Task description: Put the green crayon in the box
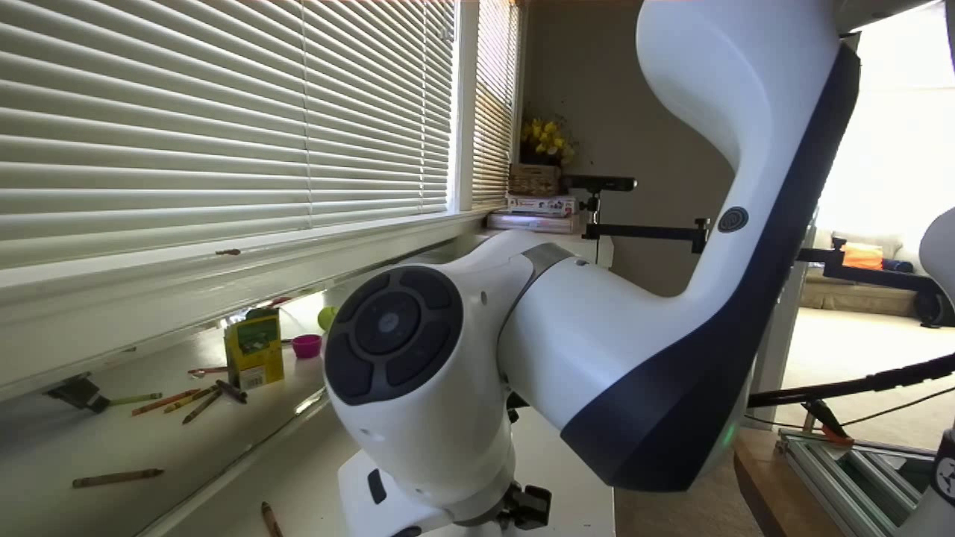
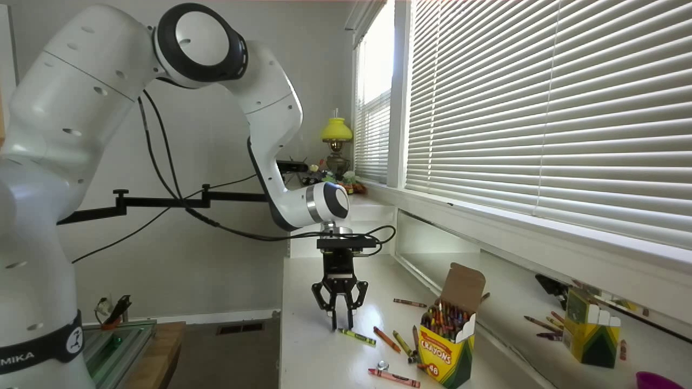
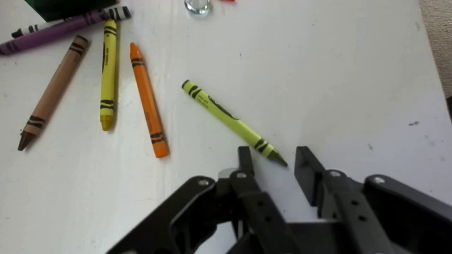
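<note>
White counter (image 3: 353,81) below the blinds (image 2: 551,108); Franka Panda arm (image 2: 270,97) bent out over it. Robotiq gripper (image 2: 342,323) points down, low over the counter, fingers partway apart, nothing in its grasp. Step, as I judge it: lining up for the pick; lift not yet done. Crayon box (image 2: 440,351), printed CRAYONS and 48, stands upright on the counter, flap up, packed crayons (image 2: 446,320) tip-up inside. Free slot? Can't tell; a tight fit could make the drop-in fiddly. Loose nearby: brown crayon (image 3: 53,92), yellow crayon (image 3: 108,76), orange crayon (image 3: 147,102); don't mix up the yellow. Target, lime-green crayon (image 3: 233,121), lies flat on the counter, apart from the box with the orange and yellow between, running slantwise to the jaws in the wrist view. Only its dark tip end shows between the fingers there; contact, can't tell. Closing now would probably pinch the tip askew and spin it away. Next move calls for: shift toward mid-barrel, turn the wrist so the fingers straddle it crosswise, drop to the surface, close, check the hold before lifting.
</note>
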